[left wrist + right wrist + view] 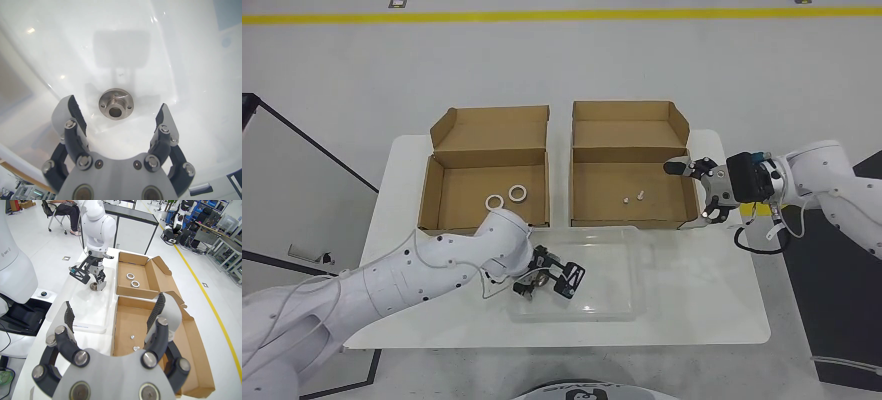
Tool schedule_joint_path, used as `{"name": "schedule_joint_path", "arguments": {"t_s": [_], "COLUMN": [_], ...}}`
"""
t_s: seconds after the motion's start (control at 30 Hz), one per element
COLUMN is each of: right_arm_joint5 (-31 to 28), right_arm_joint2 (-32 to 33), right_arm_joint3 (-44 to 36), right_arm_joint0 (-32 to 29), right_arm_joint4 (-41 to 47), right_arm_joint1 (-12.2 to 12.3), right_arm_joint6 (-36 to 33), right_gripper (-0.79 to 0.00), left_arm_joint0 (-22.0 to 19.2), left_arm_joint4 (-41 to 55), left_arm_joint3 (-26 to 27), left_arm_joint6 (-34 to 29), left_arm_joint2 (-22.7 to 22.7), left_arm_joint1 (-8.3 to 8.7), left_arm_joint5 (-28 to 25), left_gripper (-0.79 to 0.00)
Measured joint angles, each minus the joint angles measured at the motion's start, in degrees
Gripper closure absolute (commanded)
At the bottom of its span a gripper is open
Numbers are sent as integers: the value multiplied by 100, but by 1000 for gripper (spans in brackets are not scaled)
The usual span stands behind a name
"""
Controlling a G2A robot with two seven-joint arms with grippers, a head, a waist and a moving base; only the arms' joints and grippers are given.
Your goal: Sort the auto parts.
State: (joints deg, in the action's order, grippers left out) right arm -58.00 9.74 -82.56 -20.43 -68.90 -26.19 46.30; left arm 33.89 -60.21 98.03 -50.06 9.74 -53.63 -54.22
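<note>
A steel flanged hub [116, 106] lies on the floor of a clear plastic tray [121, 47]. My left gripper [117, 101] hangs open low over it, a fingertip on either side and neither touching. The right wrist view shows the same hub [94, 286] under the left gripper [97, 283]. My right gripper [684, 195] is open and holds nothing, above the right end of the right cardboard box [602, 185]. That box holds two small bolts [132, 336]. Two metal rings [506, 197] lie in the left box [467, 195].
Both boxes stand side by side at the back of the white table [712, 300] with flaps raised. The tray [602, 265] sits just in front of them, between the two arms. Bare table lies right of the tray.
</note>
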Motion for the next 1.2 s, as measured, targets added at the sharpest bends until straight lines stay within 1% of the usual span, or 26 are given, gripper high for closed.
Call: {"name": "schedule_joint_path", "arguments": {"t_s": [0.07,0.13,0.6,0.9,1.1,1.2], "right_arm_joint5": [0,0,0,0,0,0], "right_arm_joint2": [0,0,0,0,0,0], "right_arm_joint3": [0,0,0,0,0,0], "right_arm_joint0": [0,0,0,0,0,0], "right_arm_joint4": [0,0,0,0,0,0], "right_arm_joint1": [0,0,0,0,0,0], "right_arm_joint6": [0,0,0,0,0,0], "right_gripper": [-785,-785,-785,-785,-785,-785], "left_arm_joint0": [-15,-29,-22,-22,19,32], "left_arm_joint4": [26,45,22,-4,-38,-48], "left_arm_joint3": [-1,-4,-62,-109,-127,-143], "left_arm_joint6": [6,8,-34,-150,-108,-79], "left_arm_joint2": [0,1,0,0,0,1], "left_arm_joint1": [5,9,3,-9,-3,-11], "left_arm_joint5": [-6,-8,33,150,107,79], "left_gripper": [-388,-357,-345,-320,-314,-225]}}
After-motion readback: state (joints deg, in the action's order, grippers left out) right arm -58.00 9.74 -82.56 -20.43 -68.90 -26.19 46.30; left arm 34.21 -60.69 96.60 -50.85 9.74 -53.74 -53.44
